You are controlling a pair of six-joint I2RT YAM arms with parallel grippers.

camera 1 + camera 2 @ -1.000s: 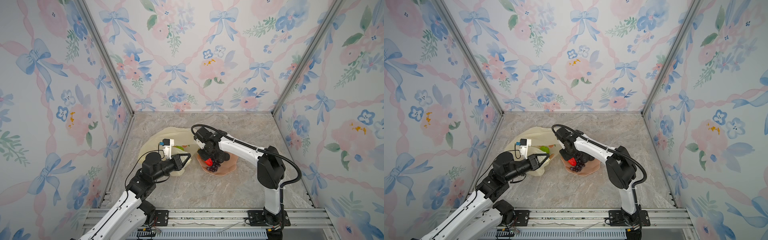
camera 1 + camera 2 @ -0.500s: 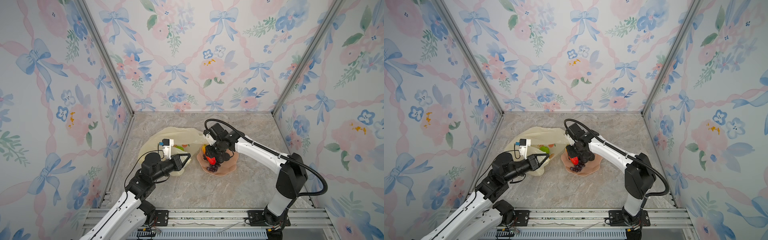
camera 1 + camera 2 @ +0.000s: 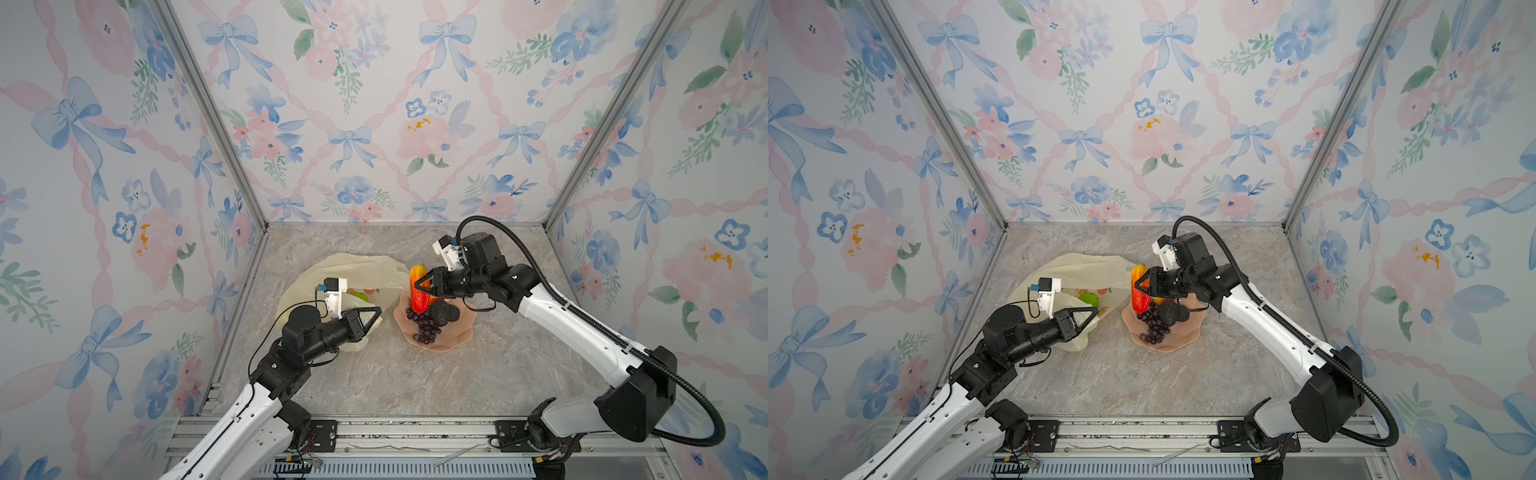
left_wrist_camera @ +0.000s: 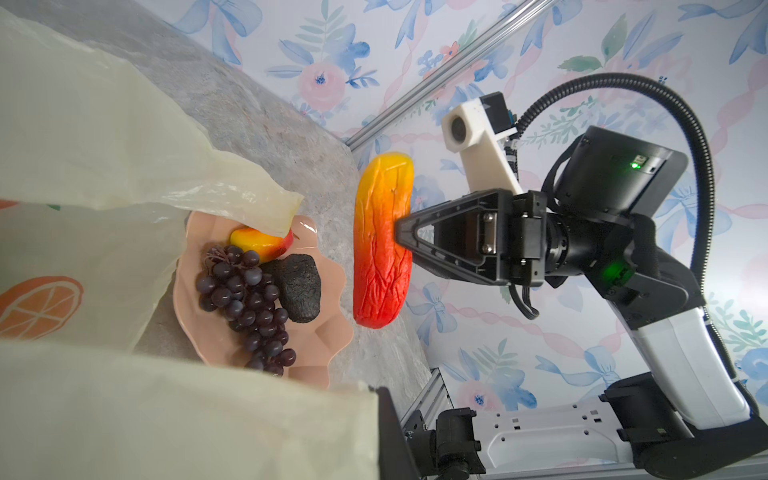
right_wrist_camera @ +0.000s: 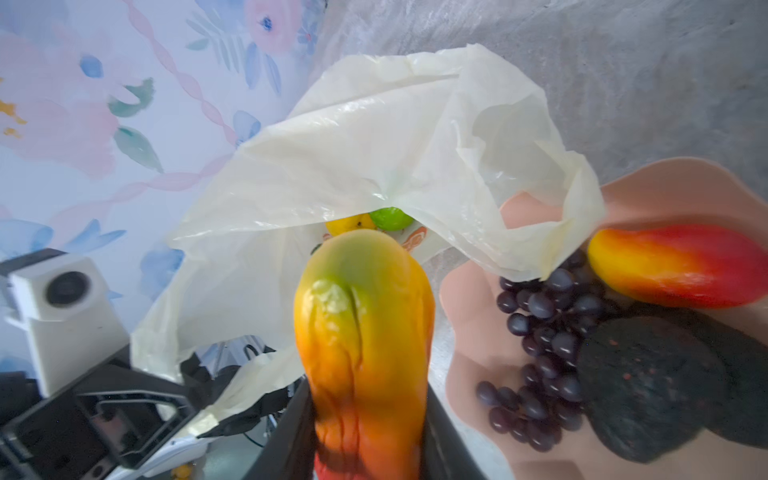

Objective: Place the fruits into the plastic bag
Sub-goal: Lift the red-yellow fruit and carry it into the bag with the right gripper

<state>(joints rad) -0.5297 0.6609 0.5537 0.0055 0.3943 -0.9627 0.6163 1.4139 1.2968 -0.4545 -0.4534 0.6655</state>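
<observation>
Reaches in from the right with the right arm: upper link rising off the front rail, forearm running toward the middle of the grey marbled table (image 3: 415, 386), wrist about level. Clamps in the right gripper (image 3: 420, 286) a long glossy oblong toy fruit (image 4: 380, 249), red at one end, orange in the middle, yellow-green at the other; grips it across its middle, jaws part-closed on its sides. Holds it in the air just beside the wavy-edged pink dish (image 3: 453, 336), green end toward the open mouth of the thin translucent pale-yellow plastic bag (image 5: 374, 145).

Reaches up from the left with the left arm, wrist low, pointing toward the dish. Pinches the near rim of the plastic bag in the clenched left gripper (image 3: 376, 311), mouth gaping toward the held fruit.

Inside the bag: a round green lime (image 5: 390, 218) touching a yellow lemon (image 5: 349, 224). On the dish: a dark purple grape bunch (image 4: 245, 286), two black bumpy lumps (image 4: 299, 286) and a small red-yellow mango (image 5: 681, 266), partly under a bag flap.
</observation>
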